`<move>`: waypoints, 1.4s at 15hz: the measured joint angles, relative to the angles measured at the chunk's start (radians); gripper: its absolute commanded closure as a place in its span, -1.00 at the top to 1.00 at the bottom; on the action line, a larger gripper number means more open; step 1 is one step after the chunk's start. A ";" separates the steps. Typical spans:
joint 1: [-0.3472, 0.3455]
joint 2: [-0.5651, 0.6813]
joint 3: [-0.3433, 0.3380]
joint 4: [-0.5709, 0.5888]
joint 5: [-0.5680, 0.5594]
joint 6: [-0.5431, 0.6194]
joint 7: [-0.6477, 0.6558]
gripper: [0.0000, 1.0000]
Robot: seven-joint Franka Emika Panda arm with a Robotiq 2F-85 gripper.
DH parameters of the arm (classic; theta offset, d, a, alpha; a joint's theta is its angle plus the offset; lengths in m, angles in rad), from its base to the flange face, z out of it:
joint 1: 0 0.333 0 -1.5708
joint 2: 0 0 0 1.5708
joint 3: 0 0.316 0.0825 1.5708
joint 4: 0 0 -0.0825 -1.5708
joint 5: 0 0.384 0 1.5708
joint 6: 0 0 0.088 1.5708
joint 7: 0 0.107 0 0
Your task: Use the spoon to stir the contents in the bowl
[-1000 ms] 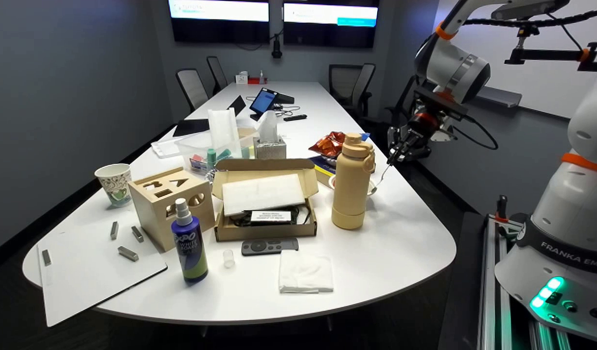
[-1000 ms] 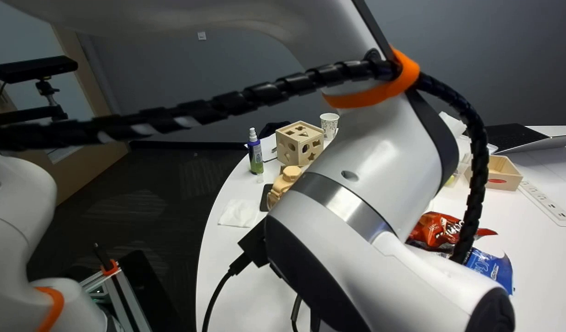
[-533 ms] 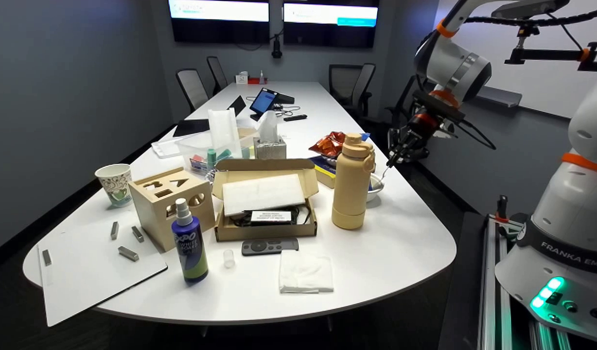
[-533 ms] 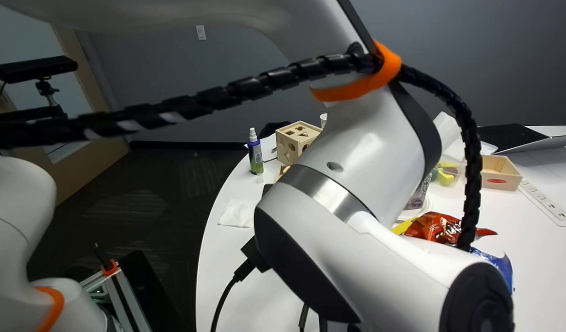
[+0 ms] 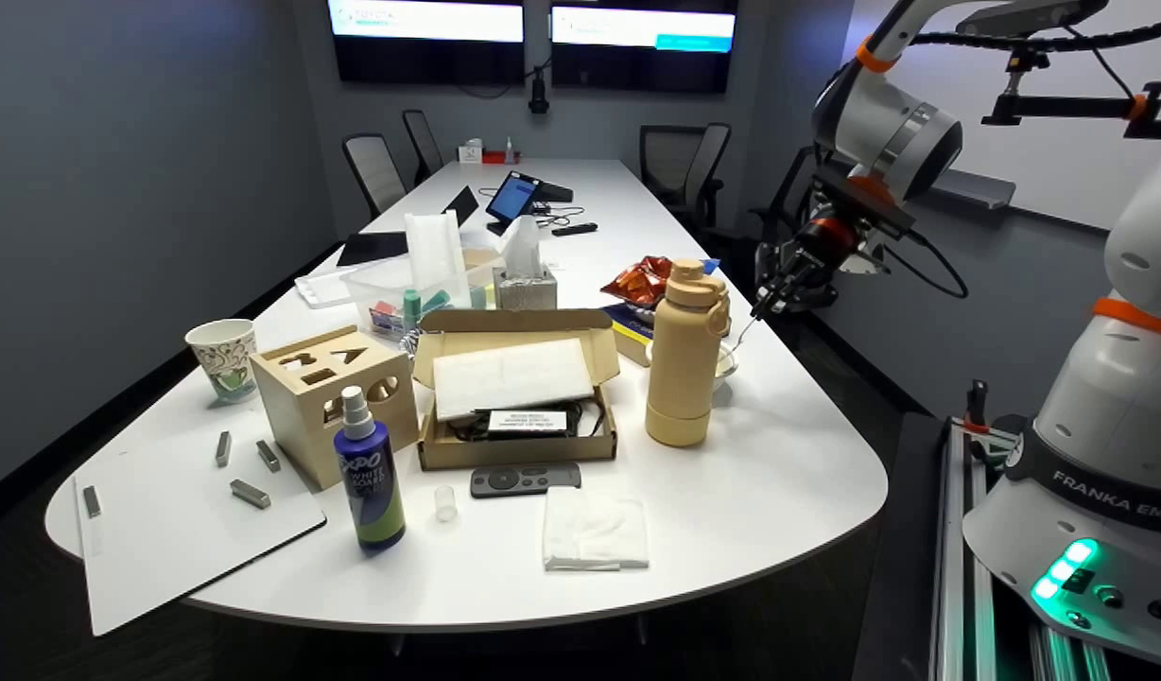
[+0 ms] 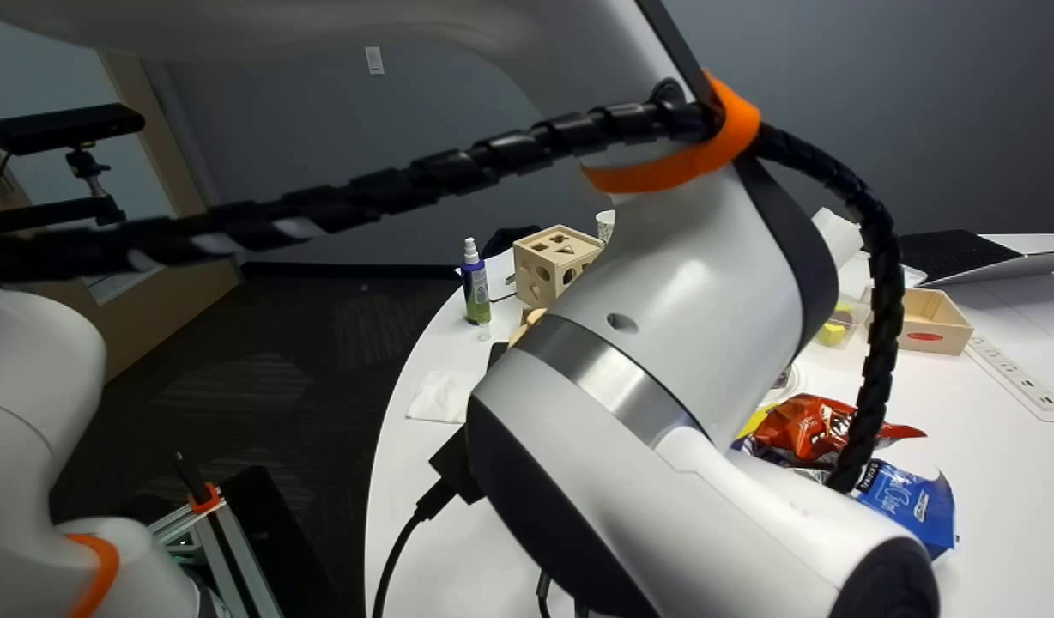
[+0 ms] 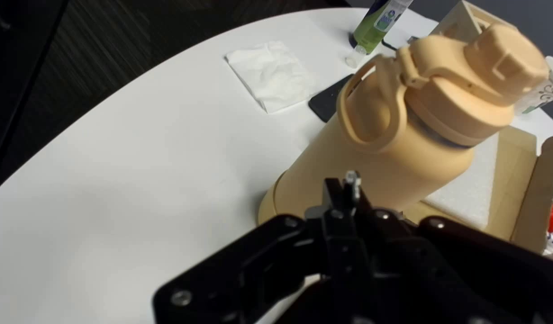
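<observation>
White tabletop beneath, fingers tight on the spoon, its thin metal shaft below them, toward the bowl.

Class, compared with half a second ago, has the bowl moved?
Yes. In an exterior view the bowl has shifted toward picture left: less of it shows right of the bottle, which has not moved.

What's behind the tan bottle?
In an exterior view, parts of a white bowl, a yellow-and-navy box and a red bag. The bottle covers the bowl's middle; contents can't be told.
</observation>
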 measured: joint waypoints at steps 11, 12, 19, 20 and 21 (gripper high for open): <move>-0.004 0.016 0.005 -0.001 -0.018 -0.013 0.050 -0.98; -0.003 0.015 0.010 -0.003 -0.018 0.019 0.049 -0.98; 0.007 -0.009 0.036 -0.016 -0.016 0.173 0.000 -0.98; 0.008 -0.012 0.037 -0.017 -0.015 0.182 -0.009 -0.98; 0.009 -0.013 0.038 -0.018 -0.015 0.188 -0.016 -0.98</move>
